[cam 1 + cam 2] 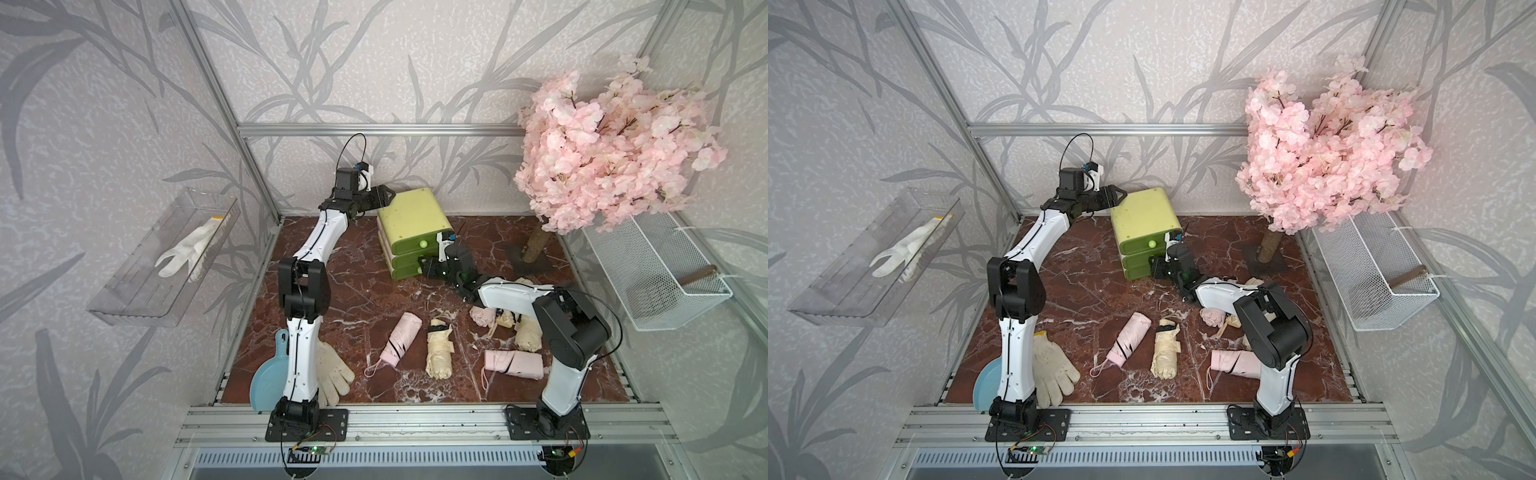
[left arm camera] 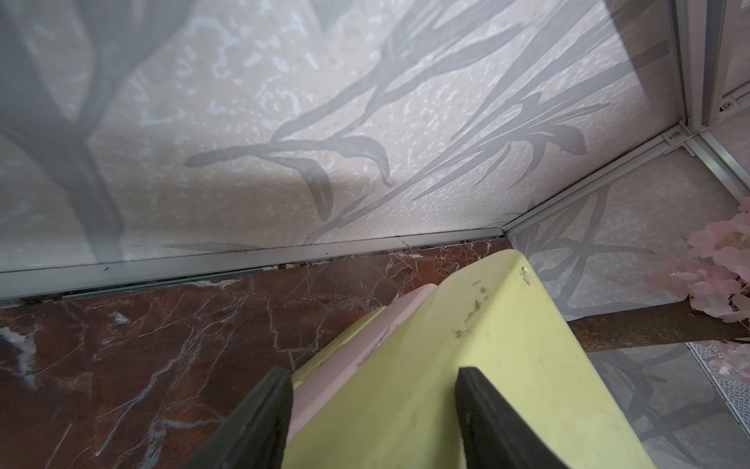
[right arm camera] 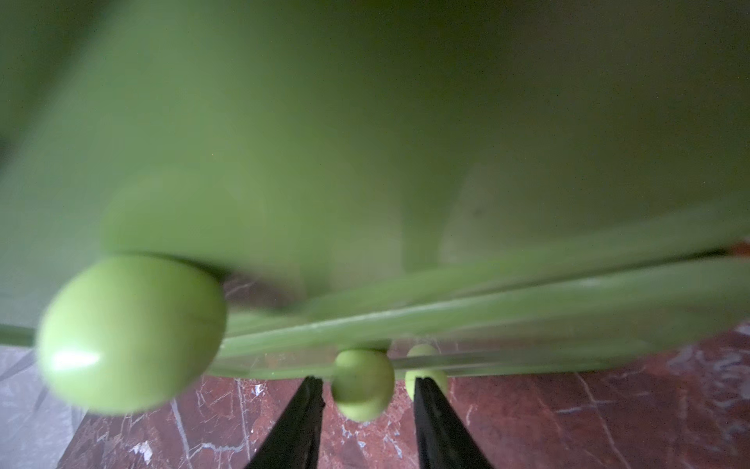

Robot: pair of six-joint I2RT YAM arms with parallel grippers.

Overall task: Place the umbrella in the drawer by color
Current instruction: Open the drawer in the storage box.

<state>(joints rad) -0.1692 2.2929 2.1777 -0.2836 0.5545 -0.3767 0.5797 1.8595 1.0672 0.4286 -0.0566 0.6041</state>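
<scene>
Umbrellas [image 1: 439, 351] — folded, pink and cream — lie on marble tabletop [image 1: 353, 291], well in front of chest of drawers [image 1: 411, 216] at back. Right gripper [image 3: 367, 379] fingers apart, flanking middle knob [image 3: 362, 390], small gap either side. Left gripper [image 2: 371, 371] fingers spread, straddling chest's top rear edge — contact unclear.

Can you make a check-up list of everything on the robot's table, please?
Surface: marble tabletop, red-brown, no spills seen.
Job's things: drawer chest at the back; pink umbrellas and cream umbrellas lying folded in front, some partly under the right arm.
Clutter: work glove and blue dustpan by the left arm's base.
Grippers: left tool open over the chest's back top edge; right tool open around the middle knob.
Cables: black cable loop on the left wrist.
Surroundings: blossom tree, wire basket, clear shelf holding a white glove.
</scene>
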